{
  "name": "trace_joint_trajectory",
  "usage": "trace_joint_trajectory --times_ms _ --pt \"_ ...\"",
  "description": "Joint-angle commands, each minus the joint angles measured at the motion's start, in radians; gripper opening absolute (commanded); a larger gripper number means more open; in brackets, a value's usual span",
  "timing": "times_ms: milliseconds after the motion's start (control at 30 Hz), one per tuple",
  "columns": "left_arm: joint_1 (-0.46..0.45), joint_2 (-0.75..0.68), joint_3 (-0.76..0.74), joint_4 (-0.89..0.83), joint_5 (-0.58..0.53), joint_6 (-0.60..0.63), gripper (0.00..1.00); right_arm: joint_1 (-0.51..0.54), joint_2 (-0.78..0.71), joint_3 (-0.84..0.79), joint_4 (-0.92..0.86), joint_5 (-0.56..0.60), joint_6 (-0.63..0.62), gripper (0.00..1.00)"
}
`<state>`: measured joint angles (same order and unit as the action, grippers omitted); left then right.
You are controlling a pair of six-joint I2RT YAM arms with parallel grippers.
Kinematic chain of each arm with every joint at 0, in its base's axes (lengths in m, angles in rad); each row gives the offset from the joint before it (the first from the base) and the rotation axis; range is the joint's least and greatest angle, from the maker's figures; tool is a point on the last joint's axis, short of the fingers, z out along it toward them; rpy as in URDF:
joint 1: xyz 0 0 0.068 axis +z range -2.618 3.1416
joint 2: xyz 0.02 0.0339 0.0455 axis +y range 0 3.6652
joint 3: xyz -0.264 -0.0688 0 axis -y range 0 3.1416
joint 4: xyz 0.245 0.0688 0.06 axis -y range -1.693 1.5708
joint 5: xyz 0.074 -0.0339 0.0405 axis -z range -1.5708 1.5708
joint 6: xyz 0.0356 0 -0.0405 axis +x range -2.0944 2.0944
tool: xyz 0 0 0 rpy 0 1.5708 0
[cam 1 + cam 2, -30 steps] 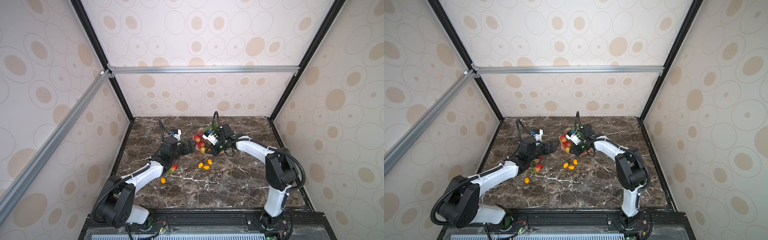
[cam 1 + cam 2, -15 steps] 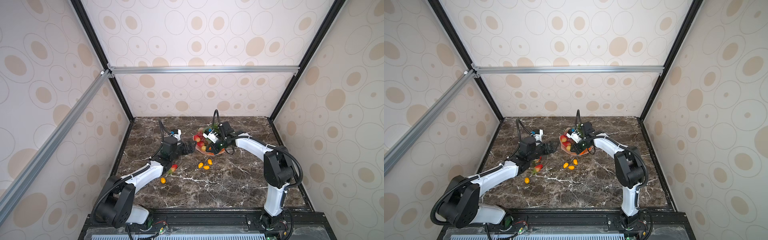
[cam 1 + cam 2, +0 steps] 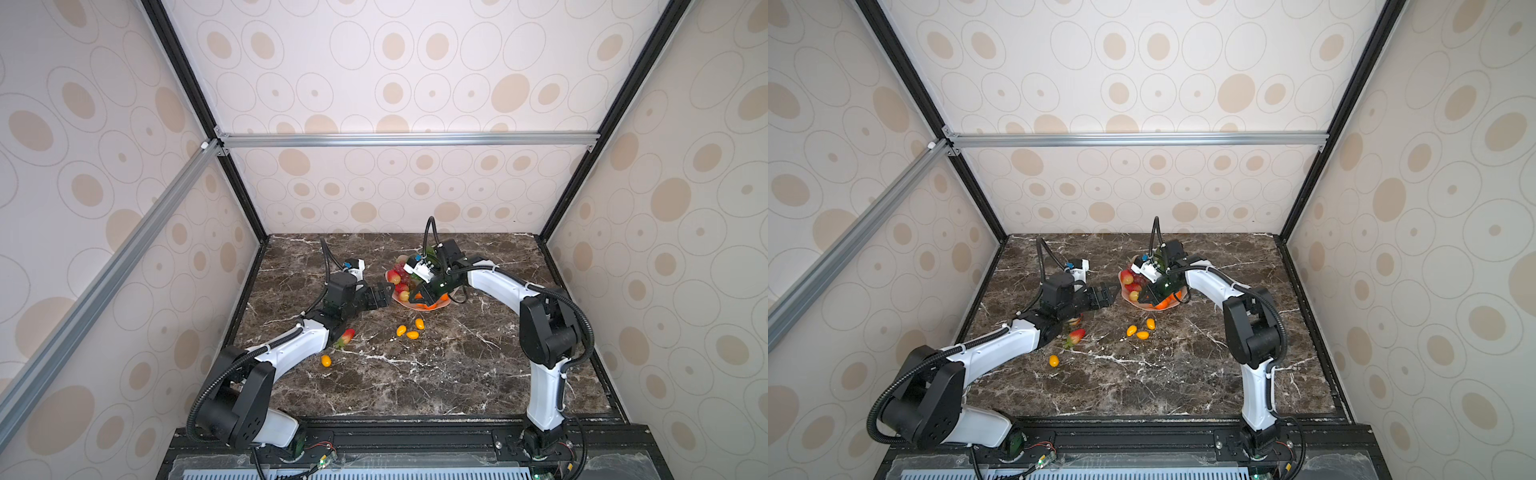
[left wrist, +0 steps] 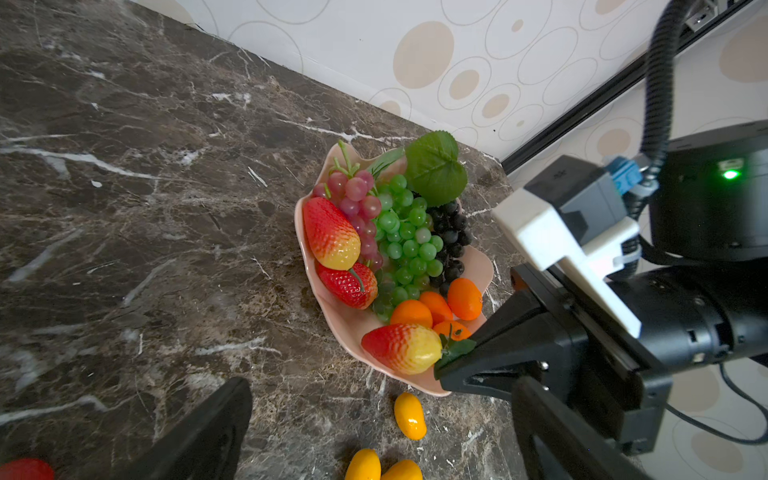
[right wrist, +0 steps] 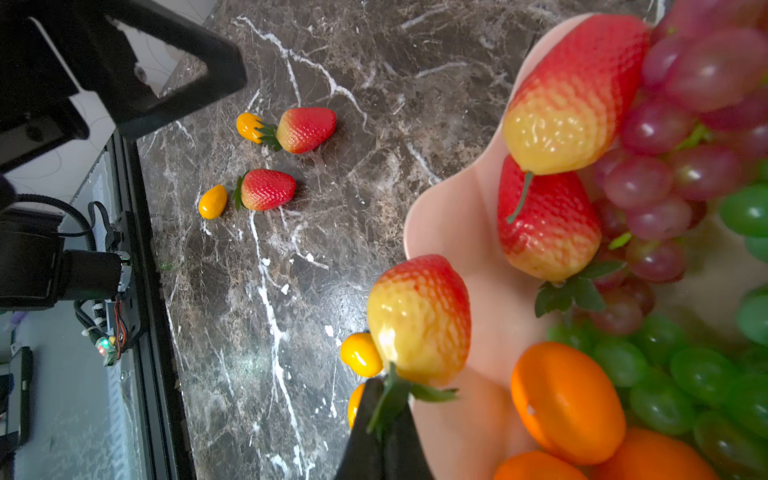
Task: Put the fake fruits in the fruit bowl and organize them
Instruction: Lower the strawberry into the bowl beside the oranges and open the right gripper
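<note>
Over the fruit bowl [image 4: 345, 323] rim, right end effector [image 5: 384, 419] pinching strawberry [image 5: 417, 320] by its leaves; left end effector [image 3: 381, 294] — gaping, empty

Wearing glossy white shells on the long links of the right arm [image 3: 498, 286] above the black base rail [image 3: 415, 434], bulging into black joint housings, trailing a ribbed black cable [image 4: 658, 83], and carrying, farthest from that rail, a white camera bracket [image 4: 552, 241], a blue plug [image 4: 623, 174], a green light [image 4: 730, 174] and the black wedge-fingered right gripper [image 4: 440, 368].

Dark brown marble desk [image 3: 415, 374] enclosed by cream walls [image 3: 415, 62] patterned with beige ovals; black corner posts [image 3: 184, 83] and aluminium crossbars [image 3: 407, 139] frame the enclosure.
</note>
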<state>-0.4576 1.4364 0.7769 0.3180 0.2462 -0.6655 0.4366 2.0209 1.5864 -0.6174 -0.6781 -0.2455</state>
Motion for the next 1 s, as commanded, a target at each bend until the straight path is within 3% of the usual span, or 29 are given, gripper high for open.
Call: trace_joint_trajectory --times_ms 0,167,600,800,967 --pt "-0.014 0.011 0.045 0.003 0.019 0.024 0.98 -0.013 0.023 0.039 -0.058 -0.021 -0.017 0.00" --pt "-0.014 0.014 0.055 -0.003 0.018 0.030 0.98 -0.025 0.053 0.074 -0.085 -0.006 -0.016 0.00" --pt "-0.014 0.017 0.061 -0.008 0.026 0.033 0.98 -0.040 0.107 0.161 -0.099 0.106 0.027 0.15" --pt "-0.014 0.012 0.061 -0.011 0.024 0.036 0.98 -0.044 0.114 0.179 -0.084 0.187 0.059 0.16" --pt "-0.013 0.010 0.062 -0.023 0.018 0.050 0.98 -0.045 0.073 0.139 -0.033 0.190 0.078 0.17"
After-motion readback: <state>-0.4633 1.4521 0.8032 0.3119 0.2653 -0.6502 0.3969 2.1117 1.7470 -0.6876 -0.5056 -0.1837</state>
